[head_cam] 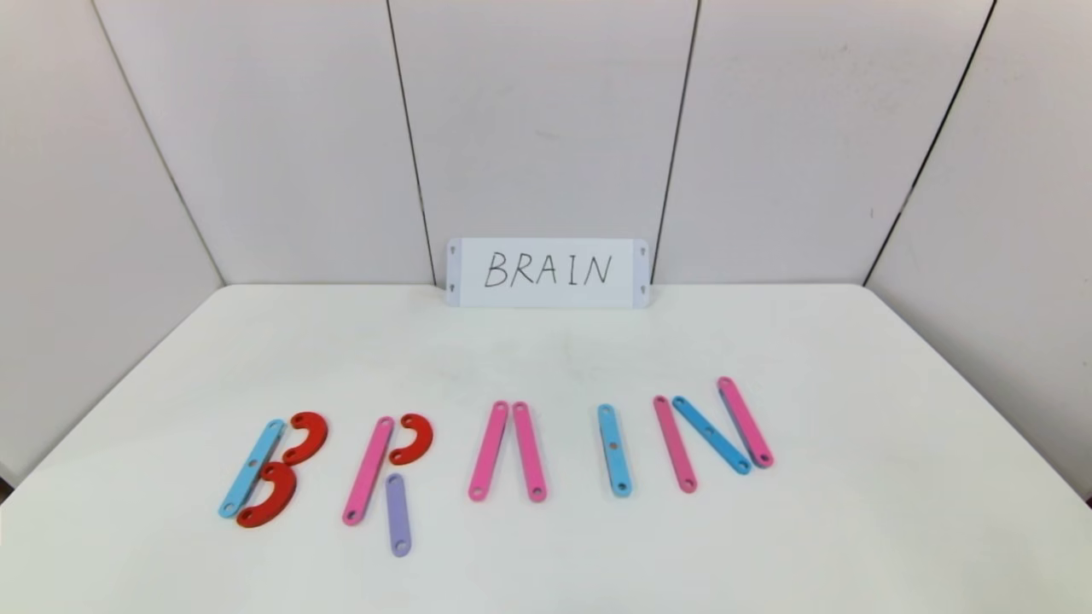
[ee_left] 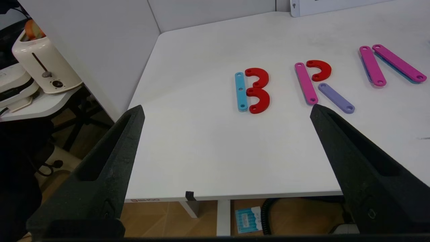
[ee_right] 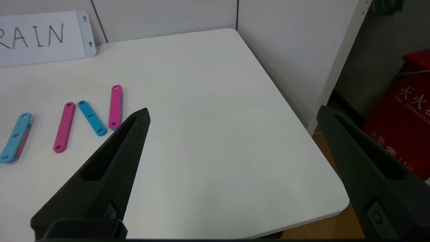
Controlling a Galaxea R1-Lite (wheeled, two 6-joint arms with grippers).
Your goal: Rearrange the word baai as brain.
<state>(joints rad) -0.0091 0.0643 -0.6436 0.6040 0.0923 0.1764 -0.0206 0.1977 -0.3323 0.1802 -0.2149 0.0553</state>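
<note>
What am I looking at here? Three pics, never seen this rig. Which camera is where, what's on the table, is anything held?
It is a two-armed robot with a camera on its head and one on each wrist.

The head view looks down at a white table. Flat plastic pieces spell the word BRAIN: blue strip plus two red curves for B, pink strip, red curve and purple strip for R, two pink strips for A (no crossbar), one blue strip for I, pink-blue-pink for N. Behind stands a white card with BRAIN handwritten.

The left wrist view shows the left gripper, open, hanging over the table's near left edge. The right wrist view shows the right gripper, open, near the table's right corner. Neither holds anything.
</note>
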